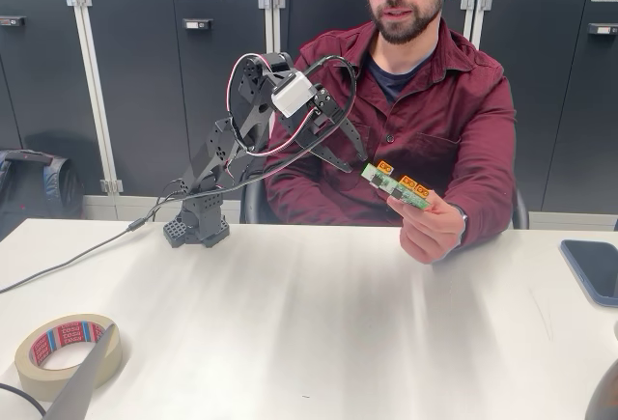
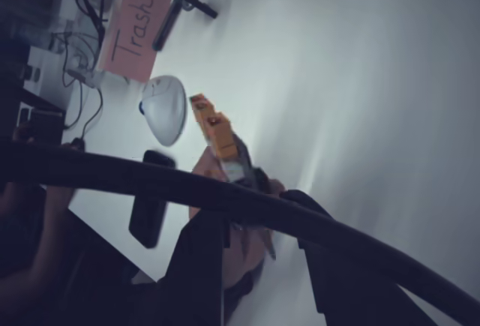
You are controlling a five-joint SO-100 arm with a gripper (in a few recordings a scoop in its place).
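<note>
Above the white surface (image 1: 290,314), near its far edge, the claw (image 1: 359,162) of the black arm (image 1: 227,164) was held up in the air. Its two fingers were spread apart, and nothing was pinched between them. A small green board (image 1: 394,184) with orange blocks on it was held in a person's hand (image 1: 432,231), well off the surface. Its near end was found right beside the spread claw. Whether that end was touched by a finger could not be told. From the wrist view, the board (image 2: 215,133) was seen between the two dark fingers (image 2: 199,266), and a thick cable (image 2: 360,247) was stretched across in front.

Some trouble could be feared. The board was thin and tilted, so if just its tip were squeezed, it could be let slip and dropped on the surface. The person's fingers were kept very near, so they could be nipped. The orange blocks could be crushed if they were squeezed instead of the flat part.

Behind the person, gray cupboards (image 1: 145,82) were shut, so what was kept inside was hidden. A pink paper (image 2: 135,30) was marked "Trash", but whether a bin went with it could not be told. A roll of tape (image 1: 68,348) was left on the surface, well apart from the claw.
</note>
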